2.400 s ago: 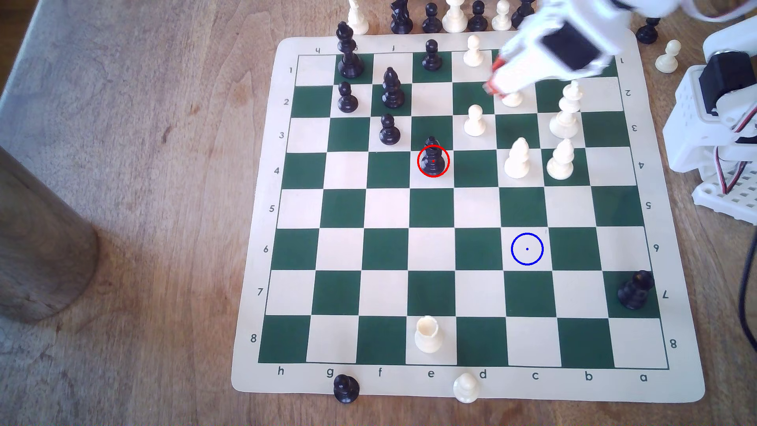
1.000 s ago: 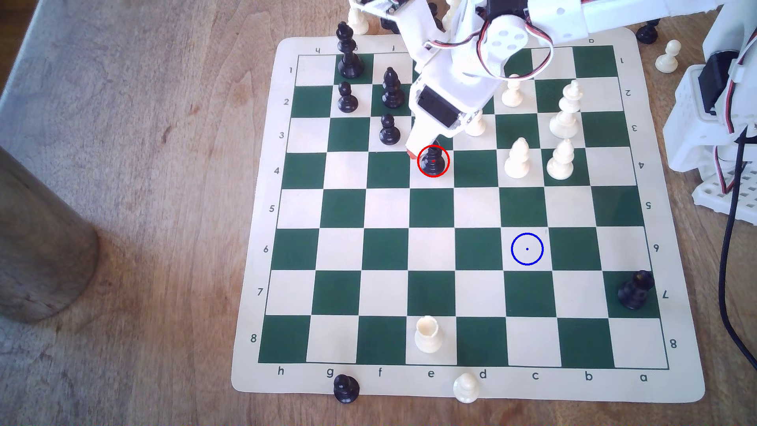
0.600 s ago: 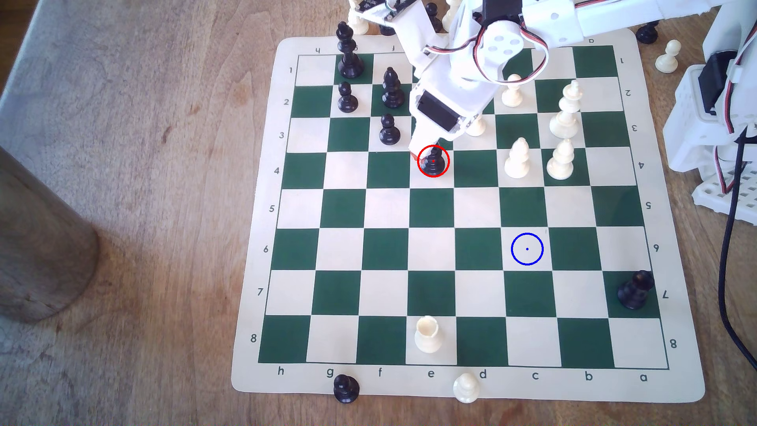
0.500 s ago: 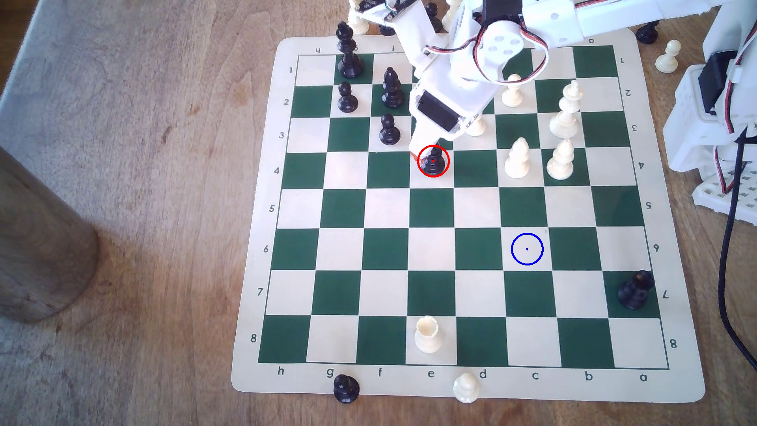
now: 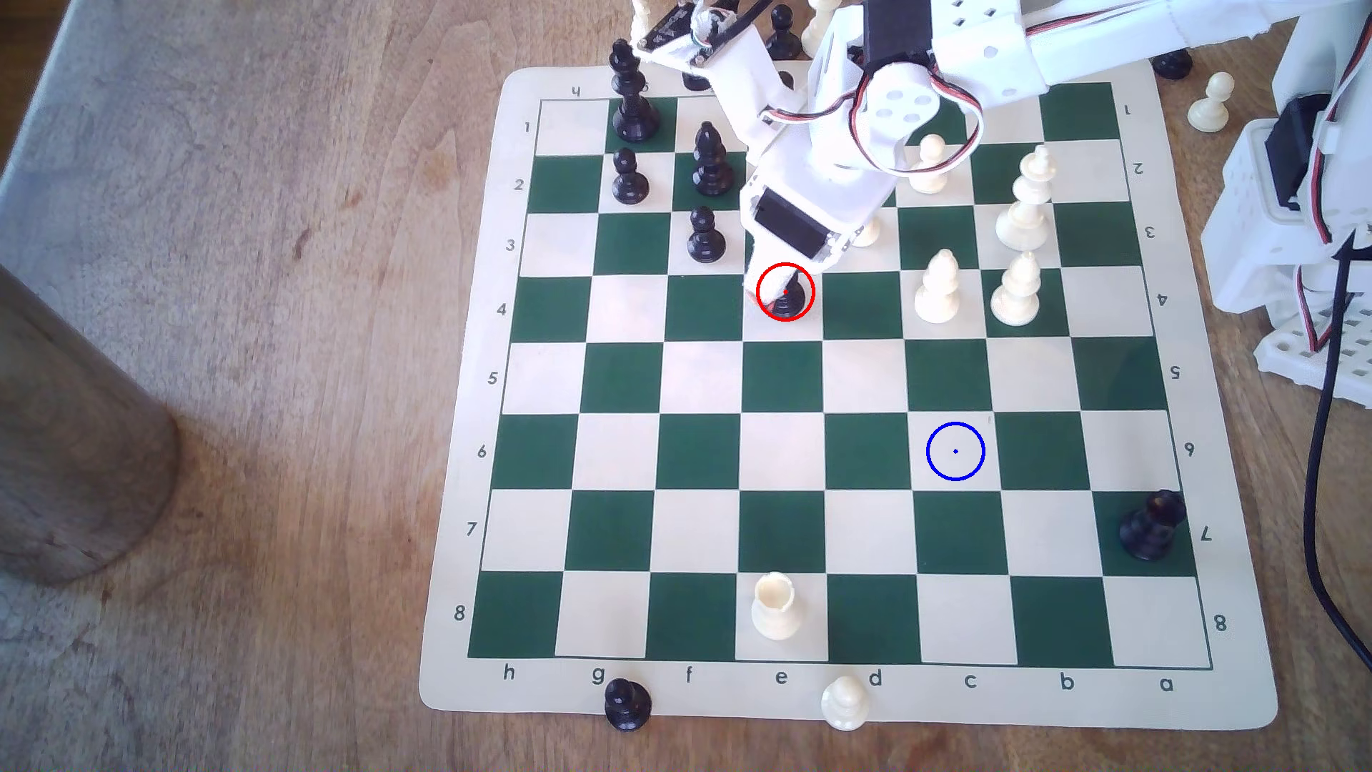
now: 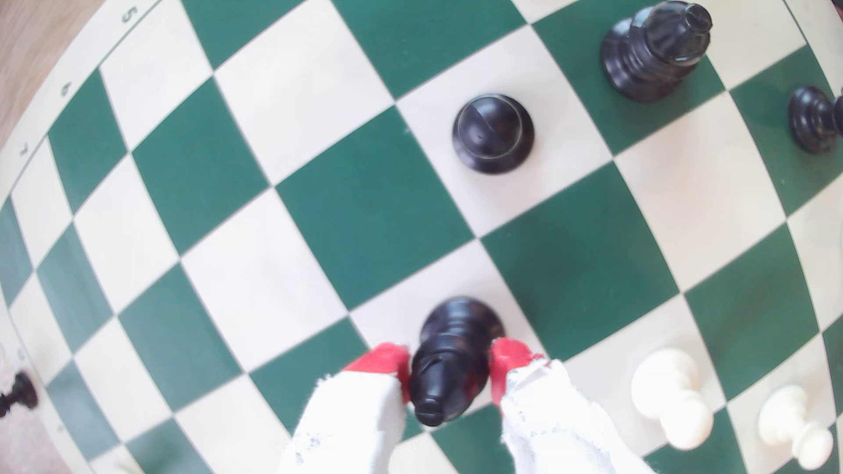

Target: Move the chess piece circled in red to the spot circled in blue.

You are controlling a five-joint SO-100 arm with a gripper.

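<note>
From above, the white arm comes in across the top of the chessboard (image 5: 460,519) and hides most of the black bishop (image 5: 791,297) in the red ring; just its base and lower body peek out from under the claw (image 5: 779,291). The wrist view fills that gap: the claw (image 6: 449,371) has its two red-tipped fingers (image 6: 385,360) pressed against either side of the bishop (image 6: 449,360) below its head, closed down to the width of the piece, whose base looks to be resting on its cream square.

Going left to right in the exterior view, up and to the claw's left are four black pieces: a tall king (image 5: 631,93), a pawn (image 5: 629,178) below it, a second bishop (image 5: 711,159), and another pawn (image 5: 705,236), the nearest to the claw. To the claw's right stand cream pieces: two pawns partly behind the arm, two bishops (image 5: 939,286), and a tall queen (image 5: 1028,197). The blue-ringed square (image 5: 955,451) lies well apart, down and to the right of the claw, bare, with open squares between. A cream rook (image 5: 776,605) stands far below the claw, and a black rook (image 5: 1151,523) far to the right.
</note>
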